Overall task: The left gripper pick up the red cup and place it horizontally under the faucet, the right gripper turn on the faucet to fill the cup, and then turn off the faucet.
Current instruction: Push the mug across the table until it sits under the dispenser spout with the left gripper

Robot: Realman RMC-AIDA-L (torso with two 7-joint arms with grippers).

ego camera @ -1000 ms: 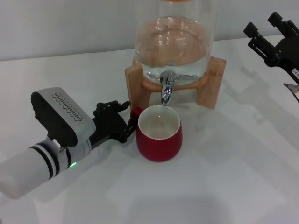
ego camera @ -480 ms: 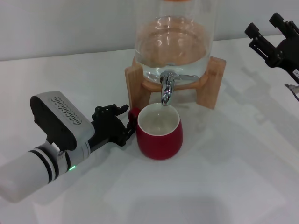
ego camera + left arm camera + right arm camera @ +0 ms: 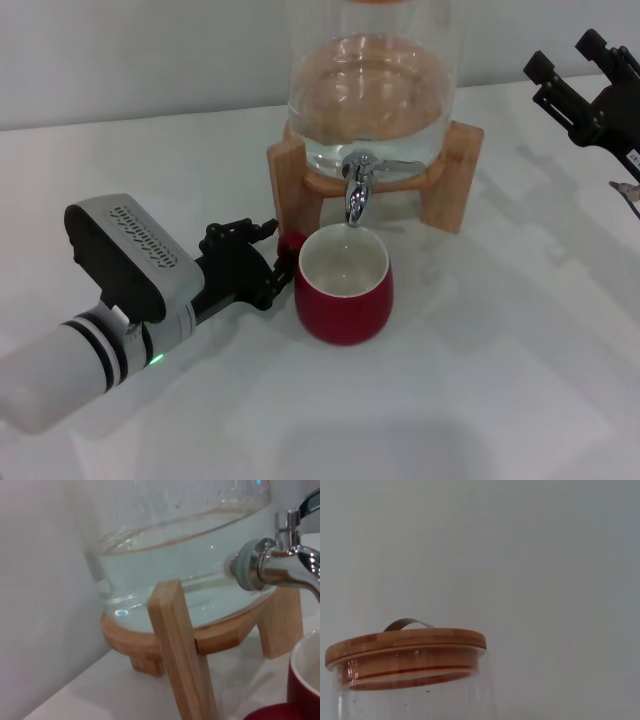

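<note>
Under faucet (image 3: 357,196), squat red cup (image 3: 343,287) upright, white inside, left tool (image 3: 268,262) w/ handle.

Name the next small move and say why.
Probably bring the right end effector down to the faucet lever: the red cup stands empty under the spout, the left end effector at its handle, the right one raised off to the side.

You see the top of the clear glass dispenser (image 3: 415,700), capped by a round wooden lid (image 3: 405,645) with a curved metal handle (image 3: 407,624) rising from its top. Behind it there is only a plain pale wall (image 3: 545,570). The claw itself does not appear in your picture.
</note>
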